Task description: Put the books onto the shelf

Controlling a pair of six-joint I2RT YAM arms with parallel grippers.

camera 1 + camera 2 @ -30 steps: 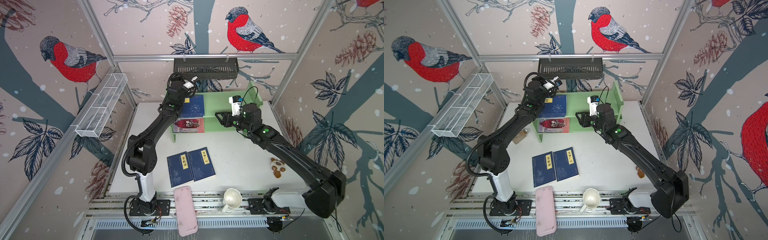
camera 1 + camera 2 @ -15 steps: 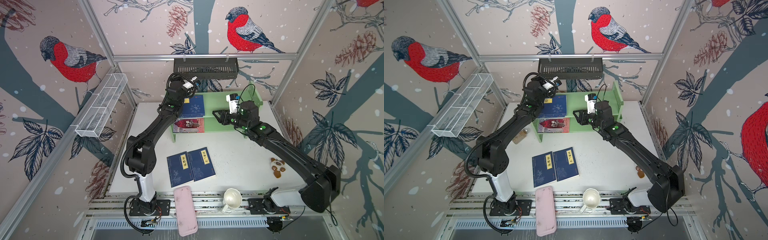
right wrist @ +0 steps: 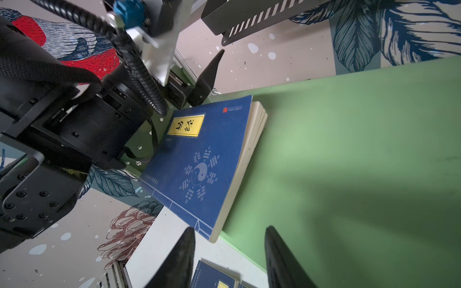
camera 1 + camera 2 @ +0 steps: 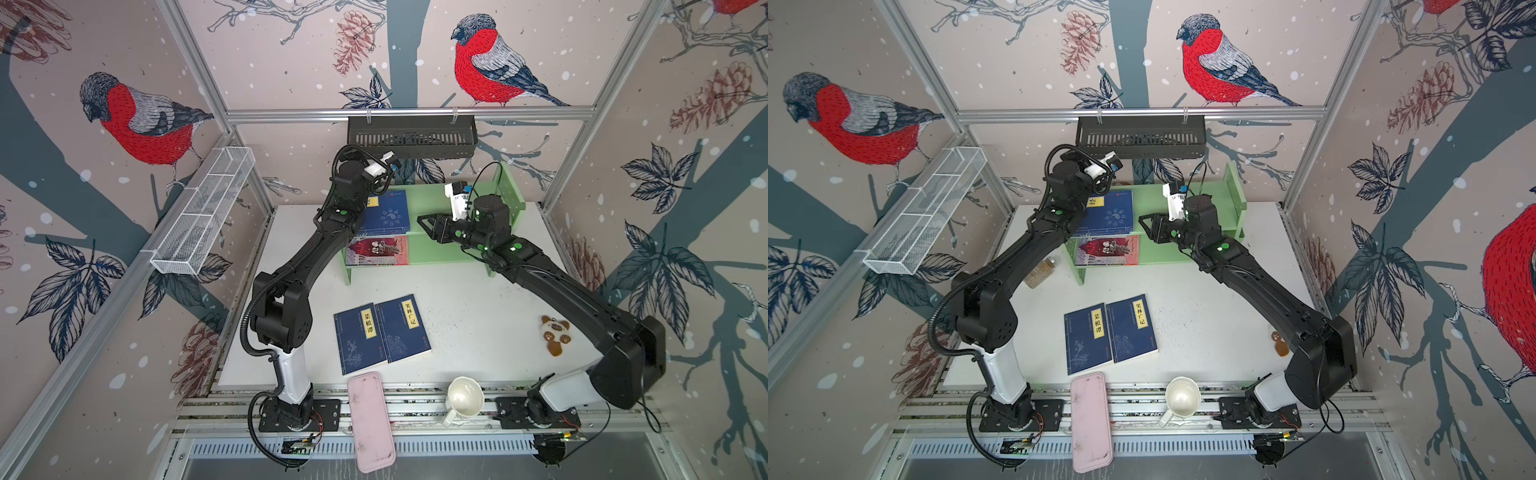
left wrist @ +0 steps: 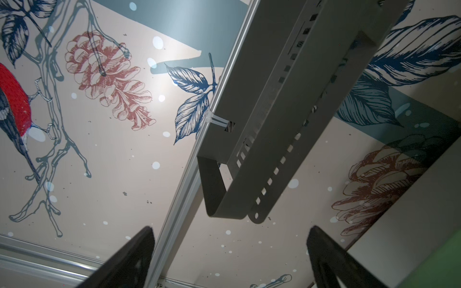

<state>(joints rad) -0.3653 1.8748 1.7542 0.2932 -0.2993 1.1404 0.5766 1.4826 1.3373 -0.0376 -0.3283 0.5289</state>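
Both top views are lit evenly and brightly, with some bending at the edges. A pale glare patch is seen on the bird-patterned wall (image 5: 162, 82); a broad soft shadow is cast across the light green wooden shelf (image 3: 361, 199).

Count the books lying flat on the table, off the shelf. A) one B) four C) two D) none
C: one blue book and a second blue book lie side by side on the white table, in front of the green shelf.

shelf (image 4: 430, 200) top: one book (image 4: 388, 210) | lower tier: another book (image 4: 378, 250) | before shelf: two books (image 4: 399, 328)
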